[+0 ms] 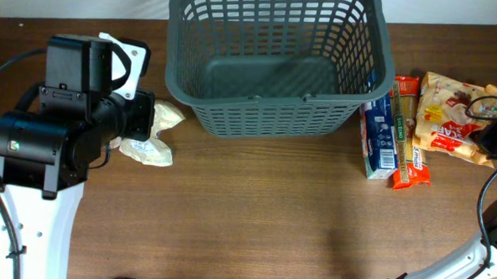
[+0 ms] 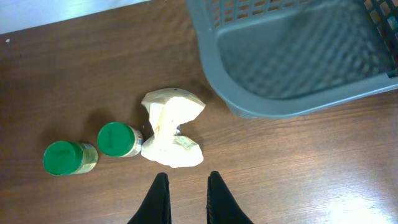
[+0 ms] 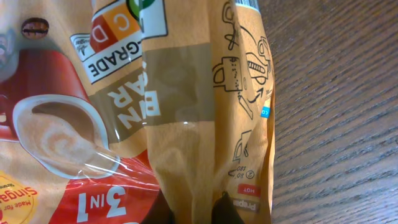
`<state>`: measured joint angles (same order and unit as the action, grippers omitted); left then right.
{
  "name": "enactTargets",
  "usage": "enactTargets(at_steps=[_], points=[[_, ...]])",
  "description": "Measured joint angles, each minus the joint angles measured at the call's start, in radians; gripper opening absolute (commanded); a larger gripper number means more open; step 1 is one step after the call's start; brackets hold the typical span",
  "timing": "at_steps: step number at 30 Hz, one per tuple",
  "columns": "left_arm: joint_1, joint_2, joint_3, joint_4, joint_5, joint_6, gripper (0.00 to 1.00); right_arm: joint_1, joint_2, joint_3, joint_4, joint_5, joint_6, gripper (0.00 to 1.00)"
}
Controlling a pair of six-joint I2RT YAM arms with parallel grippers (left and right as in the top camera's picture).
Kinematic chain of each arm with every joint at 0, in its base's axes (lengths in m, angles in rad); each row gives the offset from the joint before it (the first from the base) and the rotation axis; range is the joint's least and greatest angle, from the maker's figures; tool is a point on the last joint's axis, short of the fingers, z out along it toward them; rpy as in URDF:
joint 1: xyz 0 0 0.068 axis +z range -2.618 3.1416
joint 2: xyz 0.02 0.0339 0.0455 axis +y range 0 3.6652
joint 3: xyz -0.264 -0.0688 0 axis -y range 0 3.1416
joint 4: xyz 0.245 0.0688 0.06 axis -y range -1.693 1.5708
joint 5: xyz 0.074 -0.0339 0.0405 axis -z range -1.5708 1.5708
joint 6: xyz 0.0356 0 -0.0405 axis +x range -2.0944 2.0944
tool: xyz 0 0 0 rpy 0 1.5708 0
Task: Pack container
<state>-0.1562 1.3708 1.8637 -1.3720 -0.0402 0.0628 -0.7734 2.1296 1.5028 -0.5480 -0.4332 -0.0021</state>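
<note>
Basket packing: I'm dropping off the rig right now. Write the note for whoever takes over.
Grippers: the left gripper has its jaws shut and empty, above the table near the crumpled pale packet. The right gripper has its jaws shut on the coffee pouch, right of the basket.
Done: nothing is packed; the basket is empty.
Left: the coffee pouch, the blue carton and the long red pack beside it, the pale packet, and the two green-capped jars to its left.
</note>
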Motion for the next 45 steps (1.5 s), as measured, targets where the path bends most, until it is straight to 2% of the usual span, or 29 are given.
enactTargets(at_steps=[15,32,42,44,45], points=[[0.000,0.000,0.000,0.000,0.000,0.000,0.06,-0.002,-0.009,0.046,-0.028,-0.082,0.063,0.04],[0.000,0.000,0.000,0.000,0.000,0.000,0.06,-0.001,-0.201,0.146,-0.018,-0.122,0.087,0.04],[0.000,0.000,0.000,0.000,0.000,0.000,0.06,-0.001,-0.219,0.154,-0.031,-0.114,0.093,0.05],[0.000,0.000,0.000,0.000,0.000,0.000,0.06,0.002,-0.219,0.154,-0.039,-0.084,0.100,0.51],[0.000,0.000,0.000,0.001,0.000,0.000,0.06,0.004,-0.219,0.154,-0.042,-0.066,0.098,0.68]])
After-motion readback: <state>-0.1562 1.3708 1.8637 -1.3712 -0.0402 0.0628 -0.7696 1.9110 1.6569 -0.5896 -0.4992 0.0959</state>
